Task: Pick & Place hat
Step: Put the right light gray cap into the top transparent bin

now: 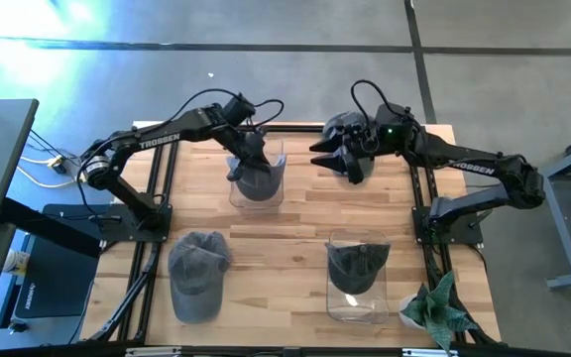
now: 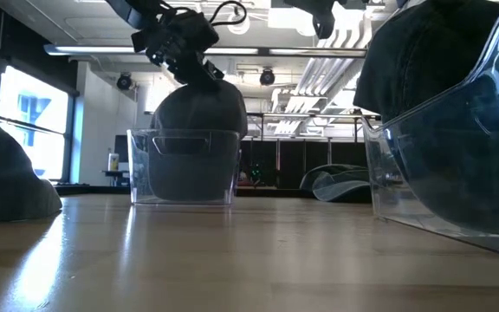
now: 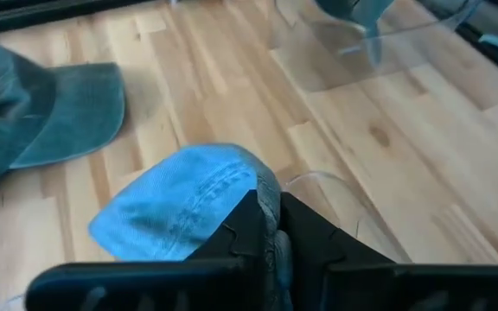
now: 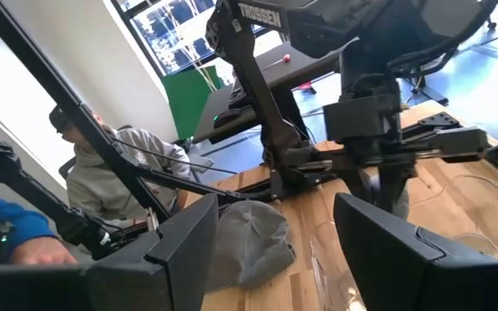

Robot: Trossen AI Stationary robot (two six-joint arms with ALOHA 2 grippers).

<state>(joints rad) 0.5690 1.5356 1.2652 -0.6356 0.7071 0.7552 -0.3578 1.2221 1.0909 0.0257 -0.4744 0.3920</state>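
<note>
A grey cap (image 2: 199, 117) stands in the clear bin (image 1: 257, 190) at the far middle of the table; its crown rises above the bin's rim (image 2: 183, 133). My left gripper (image 1: 249, 146) is shut on the top of this cap. My right gripper (image 1: 331, 157) hovers open to the right of that bin, above the far part of the table, touching nothing. A second grey cap (image 1: 198, 274) lies flat on the wood at the near left. A third cap (image 1: 357, 266) sits in another clear bin (image 1: 358, 307) at the near right. My left gripper (image 3: 271, 231) pinches a raised fold of cloth on the cap's crown (image 3: 262, 186) between its two fingers. They come at it from above, slanting down. The cap stands upright below the fingers, its lower part inside the bin (image 2: 183, 173).
A potted plant (image 1: 436, 309) stands at the table's near right corner. Black frame rails run along the left and right table edges (image 1: 157, 213). Bare wood lies between the two bins (image 1: 295, 223). Beyond the near edge, people sit (image 4: 115, 186).
</note>
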